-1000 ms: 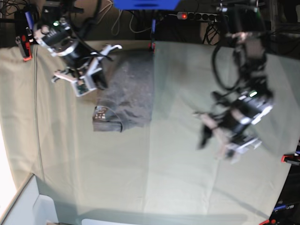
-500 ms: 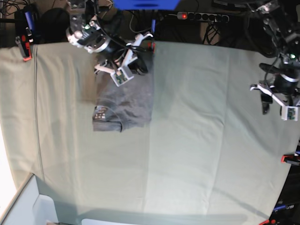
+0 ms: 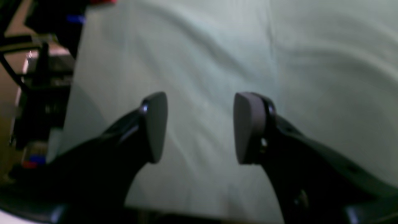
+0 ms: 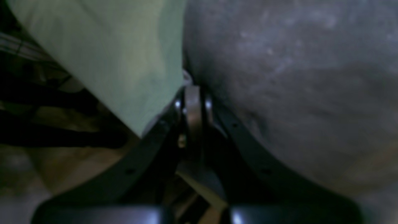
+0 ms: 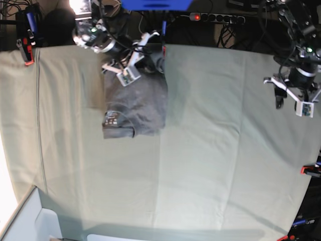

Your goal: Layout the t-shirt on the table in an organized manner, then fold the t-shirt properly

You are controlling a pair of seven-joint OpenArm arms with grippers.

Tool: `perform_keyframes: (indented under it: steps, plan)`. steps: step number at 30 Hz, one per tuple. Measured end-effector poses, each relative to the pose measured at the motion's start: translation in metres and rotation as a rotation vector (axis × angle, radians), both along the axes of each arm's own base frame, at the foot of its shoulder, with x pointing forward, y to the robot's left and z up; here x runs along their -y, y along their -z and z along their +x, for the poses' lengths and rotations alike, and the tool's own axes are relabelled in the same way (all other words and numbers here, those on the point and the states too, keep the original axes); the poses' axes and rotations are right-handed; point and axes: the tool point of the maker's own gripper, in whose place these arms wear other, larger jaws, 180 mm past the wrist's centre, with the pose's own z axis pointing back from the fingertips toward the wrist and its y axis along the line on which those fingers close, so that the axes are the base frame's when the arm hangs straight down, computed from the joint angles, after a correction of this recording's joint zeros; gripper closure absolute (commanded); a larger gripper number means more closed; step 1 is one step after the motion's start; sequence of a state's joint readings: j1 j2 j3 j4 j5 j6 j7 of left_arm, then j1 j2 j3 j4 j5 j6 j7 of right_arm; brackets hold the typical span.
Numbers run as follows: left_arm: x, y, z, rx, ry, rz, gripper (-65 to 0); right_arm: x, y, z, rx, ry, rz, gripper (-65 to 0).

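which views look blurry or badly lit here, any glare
Left wrist view: soft focus, the open left pincer dark against the pale table. Right wrist view: dim and blurred, the t-shirt grainy. Base view: sharper, with white glare at the left edge and top.

Wide bare table (image 5: 210,150) right of the t-shirt (image 5: 135,108); red clamps (image 5: 310,170) at edges.

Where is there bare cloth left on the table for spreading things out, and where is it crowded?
Free: the wide stretch of the table between the t-shirt and the open left gripper, plus the whole near half. Crowded: the far edge, where the shut right gripper sits at the t-shirt's top.
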State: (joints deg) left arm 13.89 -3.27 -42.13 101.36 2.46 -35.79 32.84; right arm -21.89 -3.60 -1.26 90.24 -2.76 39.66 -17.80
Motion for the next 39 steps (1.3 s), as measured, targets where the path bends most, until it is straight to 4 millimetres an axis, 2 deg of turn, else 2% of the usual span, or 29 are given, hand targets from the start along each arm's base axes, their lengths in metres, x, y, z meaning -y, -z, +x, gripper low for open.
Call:
perform_keyframes:
  steps: [5, 8, 10, 14, 17, 19, 22, 25, 30, 33, 35, 39]
  plan:
    - [0.0, -0.004, 0.003, 0.019, 0.002, -0.001, -33.2, 0.006, -0.059, 0.011, 0.164, 0.016, -0.008, 0.0]
    - [0.0, -0.001, -0.001, 0.006, 0.002, 0.001, -33.2, 0.006, -0.074, 0.026, 0.221, 0.019, -0.003, 0.0]
    - [-0.001, 0.003, -0.006, -0.011, 0.002, 0.005, -33.2, 0.008, -0.07, 0.046, 0.23, 0.025, -0.003, 0.0]
    - [0.0, 0.0, -0.011, -0.012, 0.006, 0.015, -33.2, 0.031, -0.034, 0.076, 0.151, 0.08, -0.036, 0.0]
    - [0.001, -0.002, -0.014, -0.009, 0.013, 0.021, -33.2, 0.04, -0.004, 0.08, 0.069, 0.103, -0.037, 0.0]
    - [0.001, 0.001, -0.017, -0.023, 0.011, 0.02, -33.2, 0.042, 0.009, 0.082, 0.033, 0.104, -0.031, 0.0]
    - [0.0, 0.003, -0.022, -0.034, 0.01, 0.023, -33.2, 0.042, 0.016, 0.092, 0.017, 0.106, -0.019, 0.0]
    - [0.006, 0.005, -0.027, -0.043, 0.007, 0.015, -33.2, 0.043, 0.012, 0.096, 0.028, 0.099, -0.034, 0.0]
    - [0.02, 0.0, -0.043, -0.044, 0.015, 0.014, -32.9, 0.052, -0.036, 0.09, 0.168, 0.105, -0.074, 0.0]
    - [0.036, 0.005, -0.054, -0.049, -0.007, -0.032, -32.7, 0.053, -0.061, 0.07, 0.225, 0.111, -0.079, 0.0]
    - [0.049, 0.015, -0.066, -0.075, -0.011, -0.073, -29.4, 0.052, -0.062, 0.046, 0.205, 0.113, -0.075, 0.0]
    - [0.058, 0.03, -0.087, -0.131, -0.045, -0.111, -14.1, 0.052, -0.035, -0.009, 0.068, 0.102, -0.099, 0.0]
